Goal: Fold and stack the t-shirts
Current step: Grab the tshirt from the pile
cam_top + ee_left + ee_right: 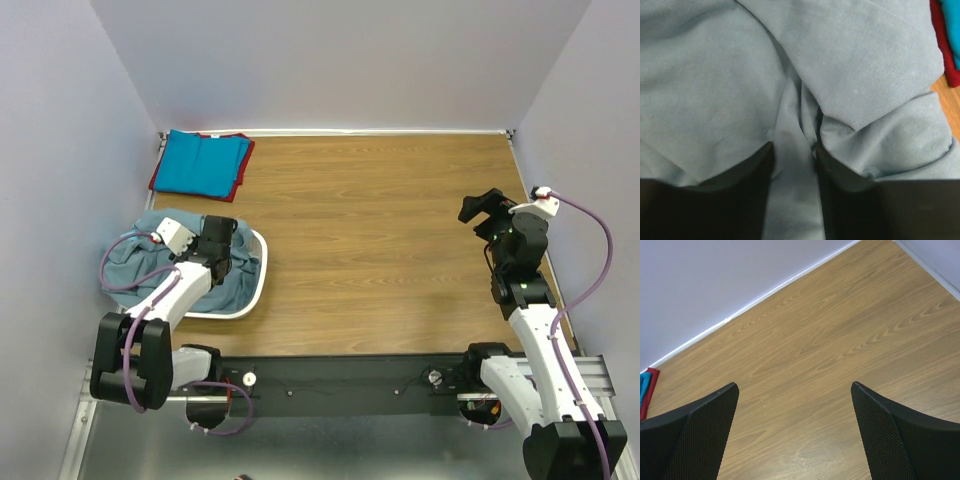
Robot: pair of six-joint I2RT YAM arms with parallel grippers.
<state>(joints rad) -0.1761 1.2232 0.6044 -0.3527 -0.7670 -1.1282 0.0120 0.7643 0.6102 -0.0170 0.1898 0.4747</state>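
L hand (794,147) is down in the basket (262,275), fingers straddling a ridge of the grey-blue shirt (715,75). Cloth fills the gap, but can't tell if it's clamped. Shirt lies crumpled in the basket, spilling over the rim. Soft, light, limp: it'll drape & drag, so grab a thick fold or hem, not 1 thin layer. Folded blue shirt (200,163) sits on a red shirt (243,170) in the worktop's (380,230) far-left corner. R hand (794,385) spread wide, empty, above the worktop at right.
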